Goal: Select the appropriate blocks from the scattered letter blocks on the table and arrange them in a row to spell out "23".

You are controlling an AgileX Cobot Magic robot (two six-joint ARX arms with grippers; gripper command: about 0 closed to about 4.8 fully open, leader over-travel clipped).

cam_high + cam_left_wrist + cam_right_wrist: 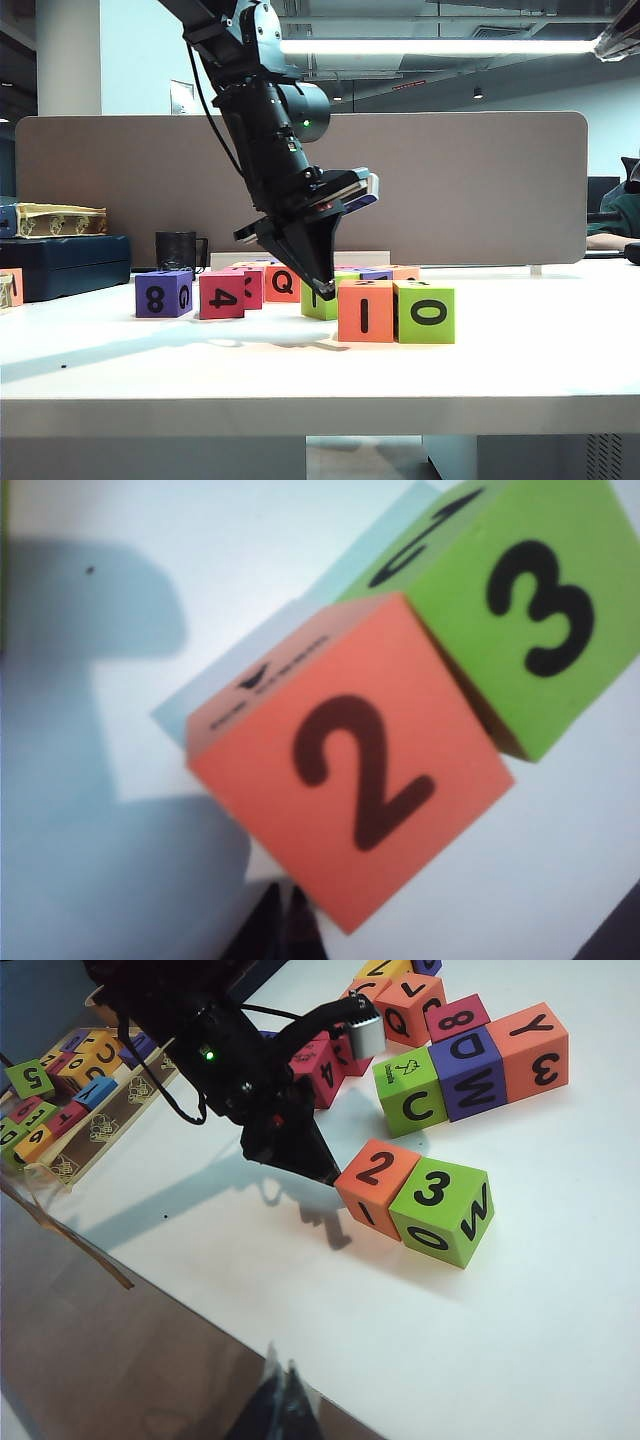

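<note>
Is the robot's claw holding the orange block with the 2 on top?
No, the shut left gripper sits beside the orange block, holding nothing.

A black mug (177,250) stands at the far left, just in front of a long grey-brown partition screen (450,190) that runs across the back. Left of the mug lies a dark blue case (65,265) with a yellowish patterned tray (55,219) resting on top of it. In the right wrist view a wooden tray (95,1125) of spare letter tiles (30,1078) sits beyond the mug's side.
</note>
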